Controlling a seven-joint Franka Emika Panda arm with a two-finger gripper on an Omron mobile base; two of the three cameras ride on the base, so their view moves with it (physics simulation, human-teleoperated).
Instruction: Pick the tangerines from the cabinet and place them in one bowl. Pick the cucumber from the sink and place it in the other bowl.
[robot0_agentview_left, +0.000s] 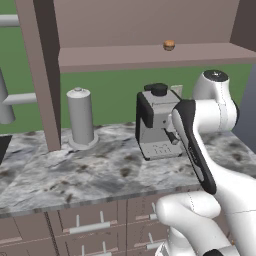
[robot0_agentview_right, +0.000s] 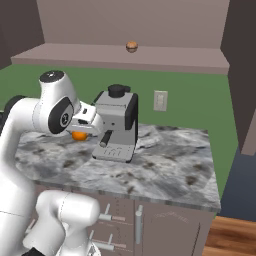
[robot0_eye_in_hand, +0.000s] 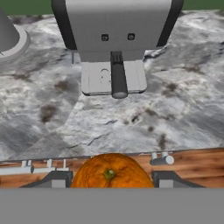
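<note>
A bright orange tangerine (robot0_eye_in_hand: 110, 171) sits between my gripper's (robot0_eye_in_hand: 112, 180) two dark fingertips (robot0_eye_in_hand: 56, 179), and the gripper is shut on it. In the right base view the same tangerine (robot0_agentview_right: 78, 135) hangs under the gripper (robot0_agentview_right: 80, 131), above the marble counter (robot0_agentview_right: 165, 165) just left of the coffee machine. A duller tan-brown bun (robot0_agentview_left: 169, 45) (robot0_agentview_right: 132, 47) rests on the shelf of the mauve-brown cabinet (robot0_agentview_left: 125, 59) (robot0_agentview_right: 90, 55), well above the arm. The bowls, the cucumber and the sink are out of view.
A grey and black coffee machine (robot0_agentview_left: 157, 125) (robot0_agentview_right: 119, 127) (robot0_eye_in_hand: 116, 39) stands on the counter directly ahead of the hand. A grey canister (robot0_agentview_left: 81, 117) (robot0_eye_in_hand: 9, 37) stands to its left. Drawer fronts with metal handles (robot0_agentview_left: 90, 227) run below the counter edge.
</note>
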